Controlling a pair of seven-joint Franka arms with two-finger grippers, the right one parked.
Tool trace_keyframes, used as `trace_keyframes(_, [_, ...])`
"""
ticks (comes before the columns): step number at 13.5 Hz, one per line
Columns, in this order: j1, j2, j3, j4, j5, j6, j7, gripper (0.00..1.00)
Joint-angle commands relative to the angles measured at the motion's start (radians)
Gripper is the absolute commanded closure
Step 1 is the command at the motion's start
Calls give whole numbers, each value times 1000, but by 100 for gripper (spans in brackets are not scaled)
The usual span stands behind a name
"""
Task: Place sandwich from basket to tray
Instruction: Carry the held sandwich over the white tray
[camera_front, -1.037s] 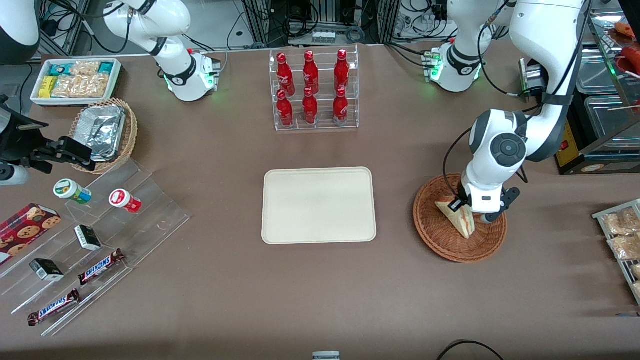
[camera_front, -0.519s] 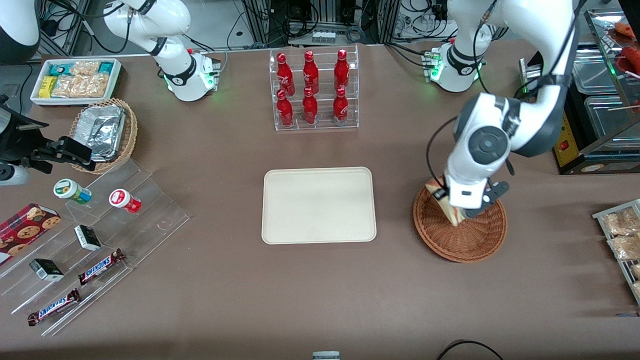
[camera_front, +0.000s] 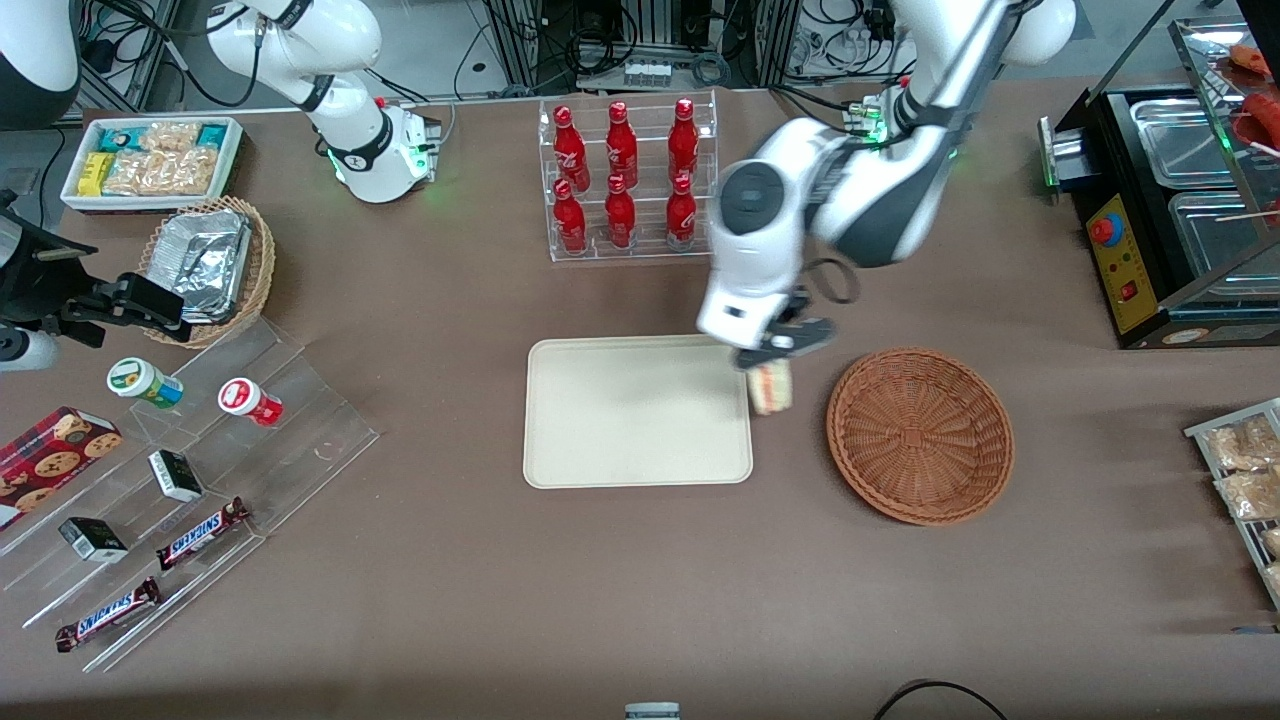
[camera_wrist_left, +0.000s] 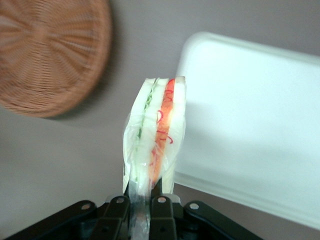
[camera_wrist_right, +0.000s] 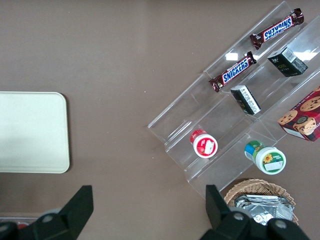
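Observation:
My left gripper (camera_front: 770, 366) is shut on the sandwich (camera_front: 771, 388), a wrapped wedge of pale bread with green and red filling. It hangs in the air between the cream tray (camera_front: 560, 465) and the reddish-brown wicker basket (camera_front: 920, 436), just over the tray's edge nearest the basket. In the left wrist view the gripper (camera_wrist_left: 142, 206) pinches the sandwich (camera_wrist_left: 156, 135) by its wrapper, with the tray (camera_wrist_left: 250, 125) and the basket (camera_wrist_left: 50, 55) below on either side. The basket holds nothing.
A clear rack of red bottles (camera_front: 627, 180) stands farther from the front camera than the tray. A clear stepped stand with snacks (camera_front: 170, 480), a paler basket of foil containers (camera_front: 205, 265) and a white bin of packets (camera_front: 150, 160) lie toward the parked arm's end.
My gripper has lifted the sandwich out of the basket and carried it sideways to the tray's near edge. The basket is left with nothing in it.

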Motion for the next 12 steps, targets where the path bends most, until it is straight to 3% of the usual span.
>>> trace_keyframes(1, [-64, 163, 16, 137, 12, 67, 9, 100])
trace_keyframes(12, [-126, 316, 15, 221, 12, 273, -34, 100])
